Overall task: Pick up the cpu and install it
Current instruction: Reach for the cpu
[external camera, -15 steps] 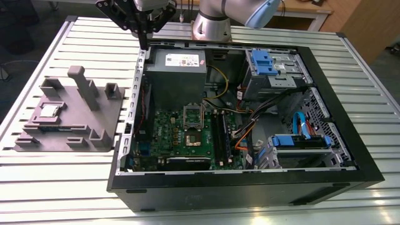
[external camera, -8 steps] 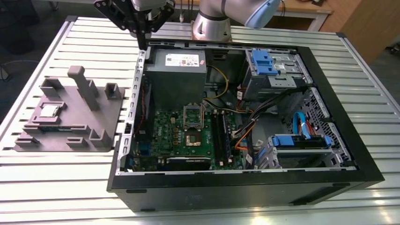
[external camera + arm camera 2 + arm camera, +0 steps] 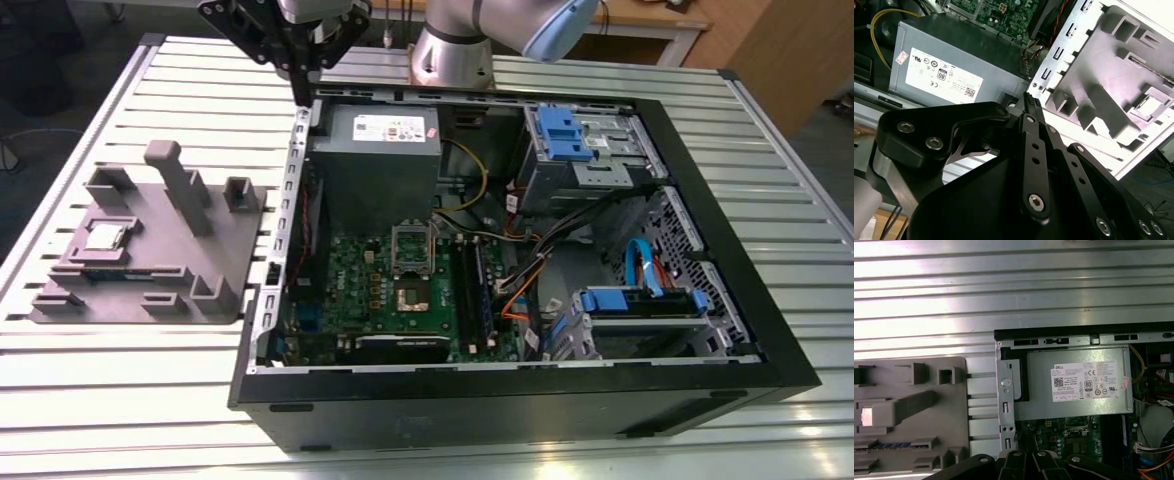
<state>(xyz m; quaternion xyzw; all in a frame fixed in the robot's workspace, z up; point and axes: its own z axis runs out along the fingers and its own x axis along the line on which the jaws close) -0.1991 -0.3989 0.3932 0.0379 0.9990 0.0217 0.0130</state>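
The cpu, a small silver square chip, lies flat in a recess of the grey fixture block on the exterior view's left. It also shows as a pale square in both wrist views, cpu and cpu. My gripper hangs above the back left corner of the open computer case, well away from the cpu. Its black fingers meet at a point, shut with nothing between them. On the green motherboard inside the case is the dark square socket.
A grey power supply sits in the case just below the gripper. Blue drive brackets and loose cables crowd the case's other side. Upright posts rise from the fixture block. Everything stands on a slatted metal table.
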